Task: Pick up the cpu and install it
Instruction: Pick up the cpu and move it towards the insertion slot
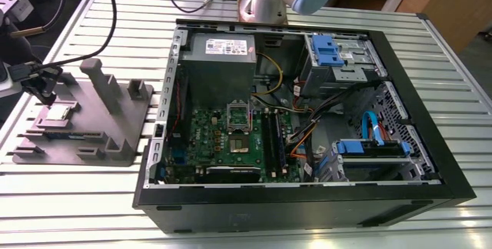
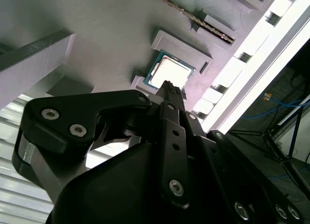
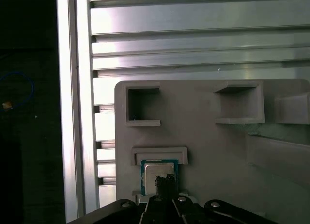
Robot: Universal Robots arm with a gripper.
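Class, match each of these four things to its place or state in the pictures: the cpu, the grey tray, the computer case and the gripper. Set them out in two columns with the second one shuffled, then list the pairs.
Column one
1. cpu
2. grey tray
3. computer case
4. gripper

Column two
A. lies open, with the motherboard exposed
B. hangs just over the cpu
C. sits in a recess of the tray
D. rests on the slatted table, at the exterior view's left of the case

Pairs: 1-C, 2-D, 3-A, 4-B
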